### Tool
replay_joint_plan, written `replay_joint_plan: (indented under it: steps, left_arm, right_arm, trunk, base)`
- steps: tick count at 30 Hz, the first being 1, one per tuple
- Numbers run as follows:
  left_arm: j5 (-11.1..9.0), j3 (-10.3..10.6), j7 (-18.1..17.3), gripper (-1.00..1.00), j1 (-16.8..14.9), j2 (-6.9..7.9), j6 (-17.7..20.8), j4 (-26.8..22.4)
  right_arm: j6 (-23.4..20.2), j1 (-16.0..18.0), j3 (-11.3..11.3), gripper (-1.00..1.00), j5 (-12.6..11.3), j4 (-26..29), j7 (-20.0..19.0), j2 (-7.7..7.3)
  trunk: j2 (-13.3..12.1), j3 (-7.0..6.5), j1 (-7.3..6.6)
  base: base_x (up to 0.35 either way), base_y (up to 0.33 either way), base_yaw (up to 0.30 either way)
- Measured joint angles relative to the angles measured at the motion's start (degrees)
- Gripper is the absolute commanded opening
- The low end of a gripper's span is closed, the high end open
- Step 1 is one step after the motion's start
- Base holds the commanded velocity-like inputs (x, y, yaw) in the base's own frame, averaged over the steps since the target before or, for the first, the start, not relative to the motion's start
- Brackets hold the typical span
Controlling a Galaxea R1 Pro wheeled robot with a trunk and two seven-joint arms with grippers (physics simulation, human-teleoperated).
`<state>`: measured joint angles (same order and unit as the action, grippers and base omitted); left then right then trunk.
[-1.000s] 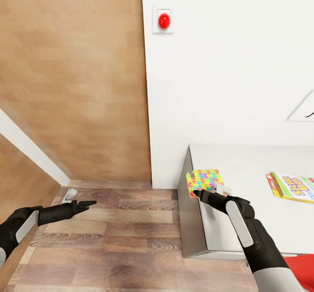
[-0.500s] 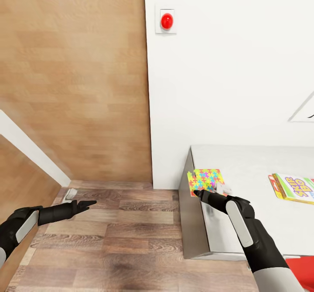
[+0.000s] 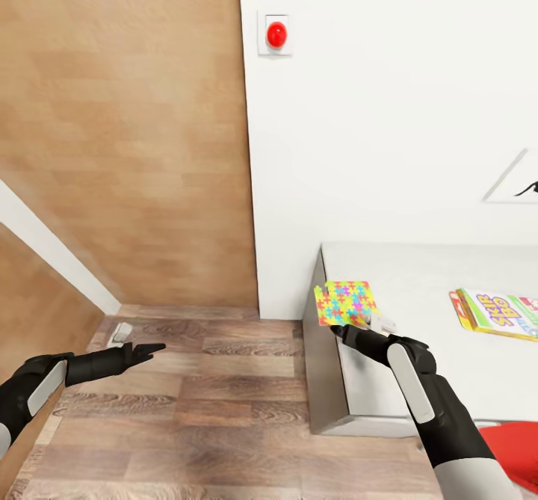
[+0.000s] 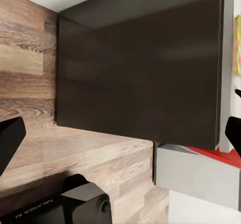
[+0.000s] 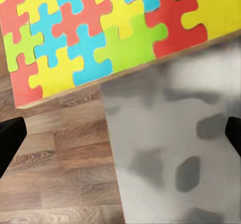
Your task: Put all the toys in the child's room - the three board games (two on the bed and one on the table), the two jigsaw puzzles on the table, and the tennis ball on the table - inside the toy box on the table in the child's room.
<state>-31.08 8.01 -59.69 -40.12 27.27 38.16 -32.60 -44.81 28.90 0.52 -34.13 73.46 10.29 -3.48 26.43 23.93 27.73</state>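
In the head view, a white-topped worktop (image 3: 448, 335) with grey sides fills the lower right of the frame, standing against a white wall (image 3: 388, 111) that carries a small red round button on a white plate (image 3: 276, 34) near the top centre. A thin flat jigsaw puzzle board patterned in yellow, pink, blue and green interlocking pieces (image 3: 346, 302) sits at the worktop's left corner, just right of centre, its edge jutting past the corner over the wood-plank floor (image 3: 209, 410). The right gripper (image 3: 338, 329), black and slim, points at the near edge of that puzzle, just beside it; in the right wrist view its jaws stand wide apart and released, with the puzzle (image 5: 115, 28) between and beyond them, not grasped. At the right edge of the frame lies a flat yellow-edged board game box with purple lettering (image 3: 497, 313), well apart from the puzzle. The left gripper (image 3: 153, 350) hovers over the floor at lower left, jaws released and empty. A wood-panelled wall (image 3: 119, 134) fills the upper left.
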Motion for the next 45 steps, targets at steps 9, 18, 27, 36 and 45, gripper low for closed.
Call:
replay_joint_plan:
  steps: [9, 18, 27, 36, 45]
  left_arm:
    - [0.0, 0.0, 0.0, 1.00, 0.0, 0.01, 0.0, 0.0]
    - [0.0, 0.0, 0.0, 1.00, 0.0, 0.03, 0.0, 0.0]
    - [0.0, 0.0, 0.0, 1.00, 0.0, 0.05, 0.0, 0.0]
    - [0.0, 0.0, -0.2, 1.00, 0.0, 0.08, -0.1, 0.0]
    - [0.0, -0.1, -0.5, 1.00, 0.0, 0.08, -0.2, 0.0]
  right_arm:
    - [0.0, -0.1, 0.0, 1.00, -0.6, 0.1, -0.1, -0.24]
    - [-0.7, -0.8, -0.1, 1.00, 0.5, 4.6, -4.2, -0.76]
    - [-2.9, -0.7, -0.3, 1.00, -0.5, 12.1, -11.7, -1.03]
    - [-4.7, -0.7, -0.6, 1.00, -0.6, 13.9, -21.4, -1.08]
    - [-4.7, -0.7, -0.7, 1.00, -0.3, 14.1, -32.7, -1.94]
  trunk:
    - [0.0, 0.00, 0.00]
    - [0.0, 0.01, -0.01]
    - [0.0, -0.43, -0.01]
    - [0.0, -1.22, -0.01]
    - [0.0, -2.04, -0.01]
  base:
    - [-0.115, -0.259, 0.000]
    - [-0.030, -0.157, 0.000]
    - [-0.002, -0.014, 0.000]
    - [0.000, -0.001, 0.000]
    - [0.000, 0.000, 0.000]
